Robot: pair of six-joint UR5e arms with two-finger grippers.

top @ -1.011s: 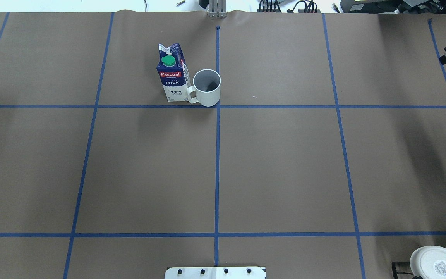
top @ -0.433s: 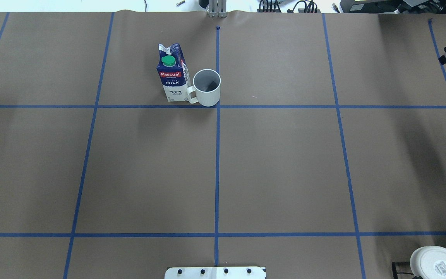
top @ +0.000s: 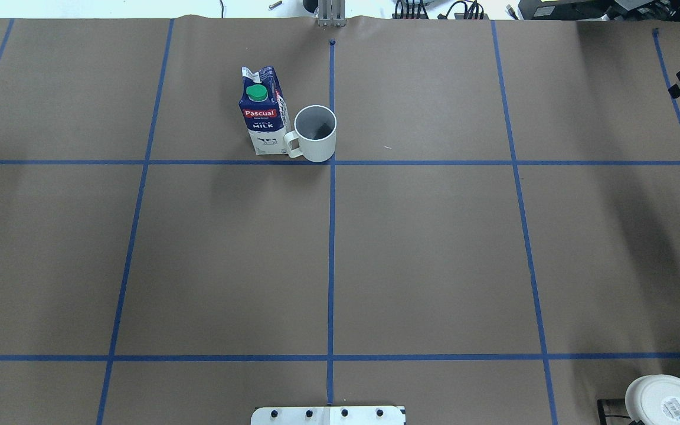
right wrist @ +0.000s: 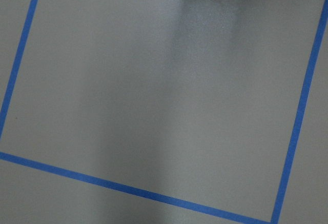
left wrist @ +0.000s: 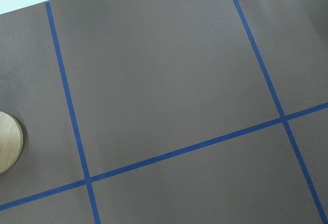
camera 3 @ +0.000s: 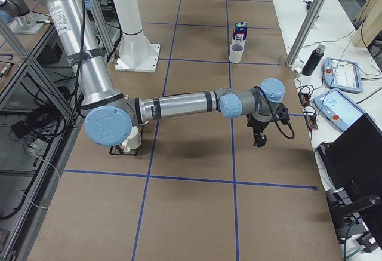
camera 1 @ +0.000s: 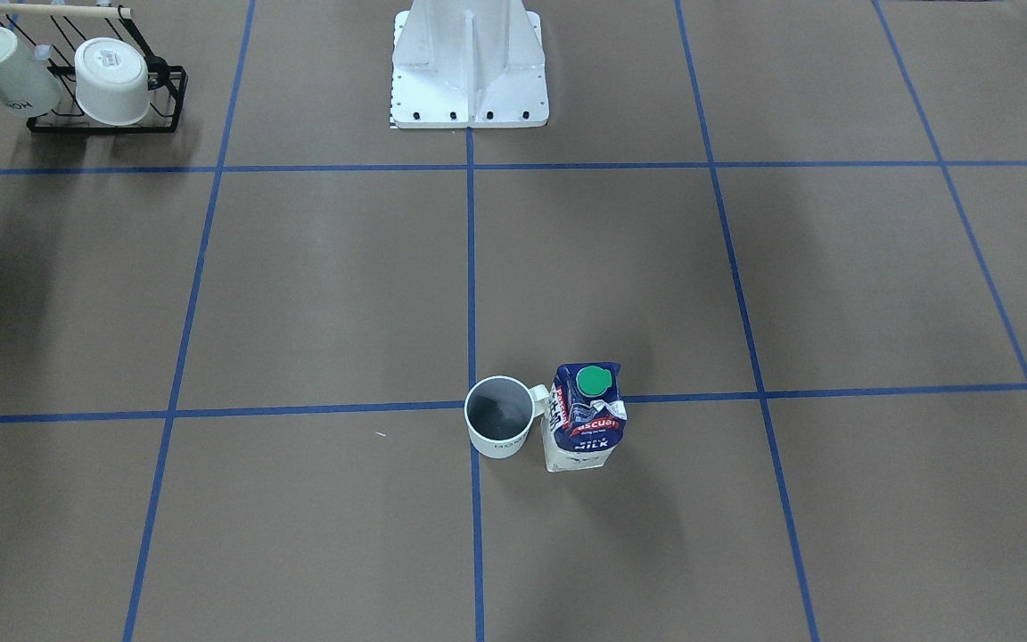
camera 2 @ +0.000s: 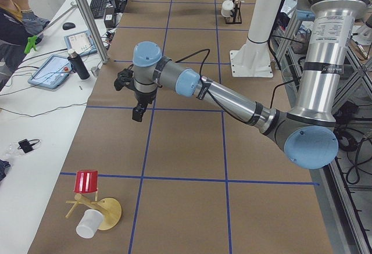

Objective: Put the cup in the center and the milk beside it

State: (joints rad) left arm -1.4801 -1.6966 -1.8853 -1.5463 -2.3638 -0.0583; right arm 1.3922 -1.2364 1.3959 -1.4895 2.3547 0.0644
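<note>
The cup, a white mug with a dark grey inside, stands upright just beyond the center, touching the tape crossing. Its handle points at the milk, a blue-and-white carton with a green cap that stands upright right beside it. Both also show in the front view: the cup and the milk. My left gripper hangs above the table far to the left. My right gripper hangs far to the right. Both are empty. I cannot tell whether either is open.
A black rack with two white mugs stands near the robot base on my right. A wooden stand with a red and a white cup is at the far left end. Operators' tablets and bottles lie beyond the far edge.
</note>
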